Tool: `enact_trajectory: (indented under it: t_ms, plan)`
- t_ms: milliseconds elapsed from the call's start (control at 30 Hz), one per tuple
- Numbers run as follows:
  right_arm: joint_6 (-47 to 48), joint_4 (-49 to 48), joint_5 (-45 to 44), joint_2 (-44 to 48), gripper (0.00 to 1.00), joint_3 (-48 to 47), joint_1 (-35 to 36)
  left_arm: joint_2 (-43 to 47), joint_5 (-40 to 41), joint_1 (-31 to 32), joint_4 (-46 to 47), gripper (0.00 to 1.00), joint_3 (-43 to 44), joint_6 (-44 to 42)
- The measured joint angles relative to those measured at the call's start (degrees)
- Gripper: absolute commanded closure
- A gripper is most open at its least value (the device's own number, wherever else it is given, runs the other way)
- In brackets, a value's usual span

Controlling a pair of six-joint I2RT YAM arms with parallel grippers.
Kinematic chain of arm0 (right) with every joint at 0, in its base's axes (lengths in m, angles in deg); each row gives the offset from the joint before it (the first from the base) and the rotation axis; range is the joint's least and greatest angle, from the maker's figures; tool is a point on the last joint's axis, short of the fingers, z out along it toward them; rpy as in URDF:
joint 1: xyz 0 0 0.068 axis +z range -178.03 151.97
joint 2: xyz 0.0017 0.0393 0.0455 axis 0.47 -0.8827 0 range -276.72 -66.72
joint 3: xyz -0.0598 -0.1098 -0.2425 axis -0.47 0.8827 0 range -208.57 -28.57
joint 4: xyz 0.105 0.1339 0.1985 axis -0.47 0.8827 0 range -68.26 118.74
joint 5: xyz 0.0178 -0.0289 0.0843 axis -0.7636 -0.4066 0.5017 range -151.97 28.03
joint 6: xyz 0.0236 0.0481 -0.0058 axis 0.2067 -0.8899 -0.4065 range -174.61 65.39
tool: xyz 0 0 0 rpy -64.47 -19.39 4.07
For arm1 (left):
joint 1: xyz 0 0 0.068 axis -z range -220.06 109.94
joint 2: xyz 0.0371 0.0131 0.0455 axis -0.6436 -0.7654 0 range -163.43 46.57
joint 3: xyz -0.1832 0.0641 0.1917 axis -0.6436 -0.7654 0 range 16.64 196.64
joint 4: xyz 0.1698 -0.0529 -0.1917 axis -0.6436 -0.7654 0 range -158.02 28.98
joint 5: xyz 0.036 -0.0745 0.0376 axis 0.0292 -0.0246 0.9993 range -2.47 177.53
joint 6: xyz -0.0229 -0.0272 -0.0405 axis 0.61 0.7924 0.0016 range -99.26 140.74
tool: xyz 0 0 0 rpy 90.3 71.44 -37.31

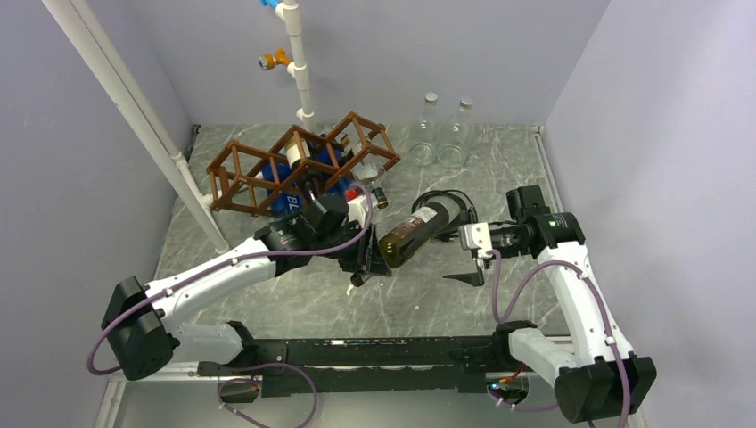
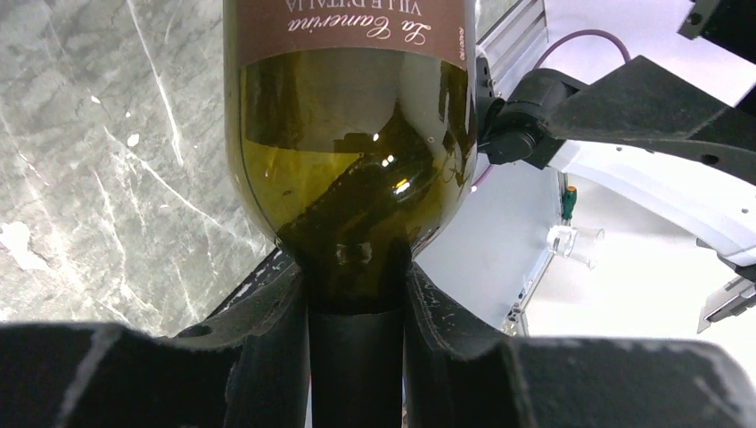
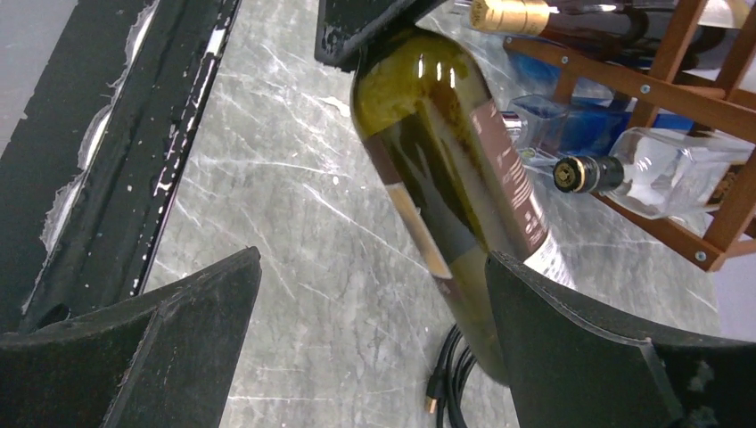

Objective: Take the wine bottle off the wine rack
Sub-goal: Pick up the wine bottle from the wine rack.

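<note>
L claw clenched on the neck of the wine bottle; body sticks out straight ahead of its fingers. Bottle is out of the wine rack, which sits just behind L claw w/ a clear bottle in it. R claw spread wide, grasping nothing. Bottle's base end lies btwn its fingers, hard by one; can't tell if touching. Black cable on table below.

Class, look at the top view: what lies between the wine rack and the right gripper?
The wine bottle, its neck clamped in the left gripper, lies between the wine rack and the open right gripper, as the top view shows.
</note>
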Motion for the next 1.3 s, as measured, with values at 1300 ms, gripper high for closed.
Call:
enact_trajectory:
  t_ms: [1300]
  plan:
    - [-14.1,-29.9,-35.8,-11.0,0.11,4.3,30.5,-6.7,-1.6,2.5,-2.8,1.0,3.8,3.9]
